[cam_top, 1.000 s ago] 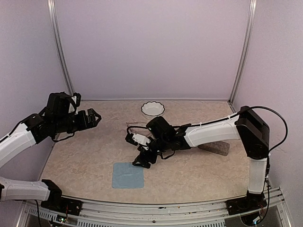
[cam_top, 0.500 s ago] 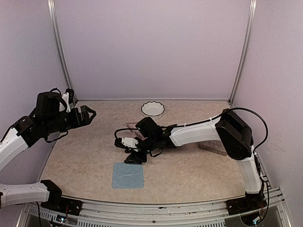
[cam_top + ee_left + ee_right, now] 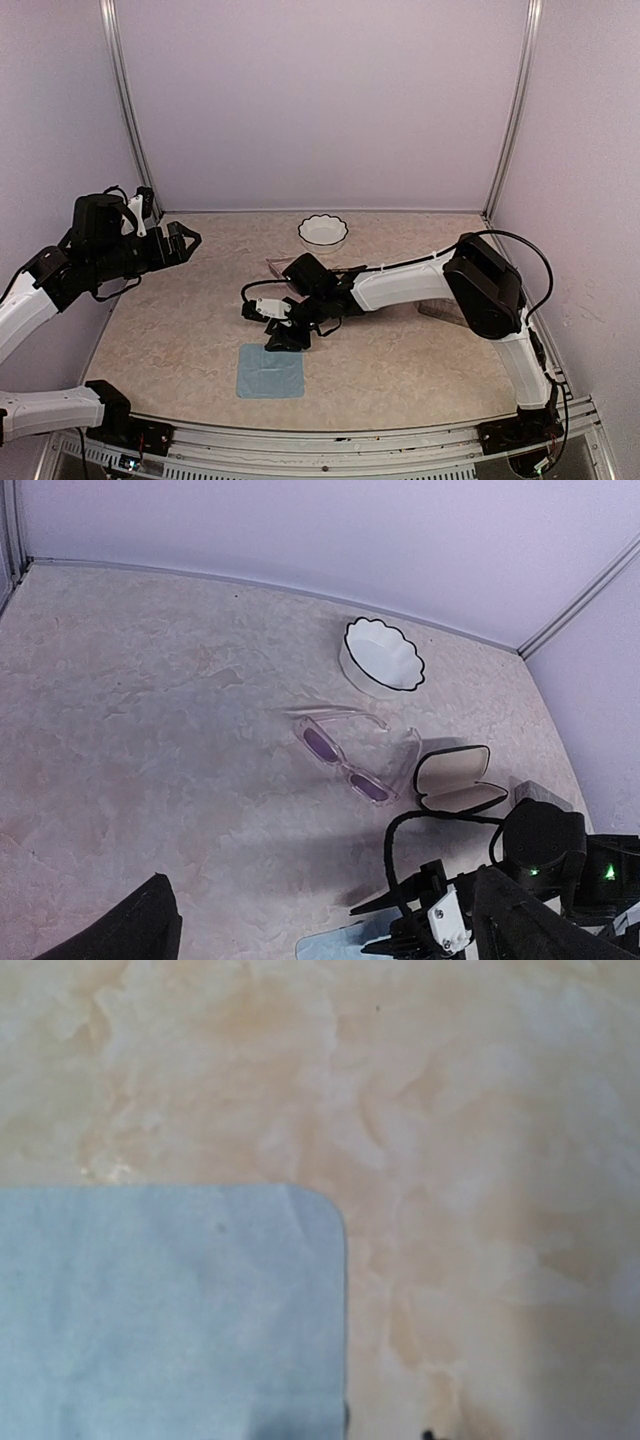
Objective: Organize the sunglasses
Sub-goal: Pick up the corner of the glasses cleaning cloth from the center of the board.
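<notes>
Shifted left vs prev frame: R end effector, now at blue cloth's far edge; half open; can't tell if closing. L end effector wide open. On table, pale-frame sunglasses lie just beyond R end effector.

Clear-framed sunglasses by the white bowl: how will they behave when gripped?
Thin plastic frame, so the sunglasses are probably light and may skid on the smooth table. They lie unfolded, so they could fold shut under a pinch.

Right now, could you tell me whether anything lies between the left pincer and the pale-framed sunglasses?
Nothing visible does. The open left pincer hovers at the left; its wrist view shows only bare table up to the sunglasses. The bowl and case lie beyond them.
</notes>
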Motion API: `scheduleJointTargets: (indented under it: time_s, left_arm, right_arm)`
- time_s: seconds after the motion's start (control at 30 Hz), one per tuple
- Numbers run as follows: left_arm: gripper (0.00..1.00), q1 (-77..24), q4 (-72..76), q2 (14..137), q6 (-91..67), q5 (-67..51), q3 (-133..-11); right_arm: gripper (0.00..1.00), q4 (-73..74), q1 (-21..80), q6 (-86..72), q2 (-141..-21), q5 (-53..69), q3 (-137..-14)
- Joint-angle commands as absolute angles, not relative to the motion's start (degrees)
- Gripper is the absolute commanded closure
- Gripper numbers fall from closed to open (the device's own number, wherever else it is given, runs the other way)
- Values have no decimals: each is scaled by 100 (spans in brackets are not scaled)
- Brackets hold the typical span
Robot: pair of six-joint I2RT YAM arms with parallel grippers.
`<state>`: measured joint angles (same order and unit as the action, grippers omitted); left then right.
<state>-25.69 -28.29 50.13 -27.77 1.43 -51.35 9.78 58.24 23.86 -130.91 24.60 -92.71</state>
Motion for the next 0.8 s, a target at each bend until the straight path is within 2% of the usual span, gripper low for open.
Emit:
scheduleJointTargets:
  time_s: [0.0,0.4,0.77]
  left_arm:
    - [1,-2524,-2654,4937,-2712,41,-5080]
    - [1,-2514,-2646,4957,-2733,1,-5123]
    - [1,-2504,-2606,5008,-2730,-50,-5134]
  right_arm:
    - [59,1044,5872,2321,-13240,2356,-9292]
    - [73,1204,5873,2375,-13404,2320,-9397]
    - [98,1256,5866,2426,-13421,2234,-9354]
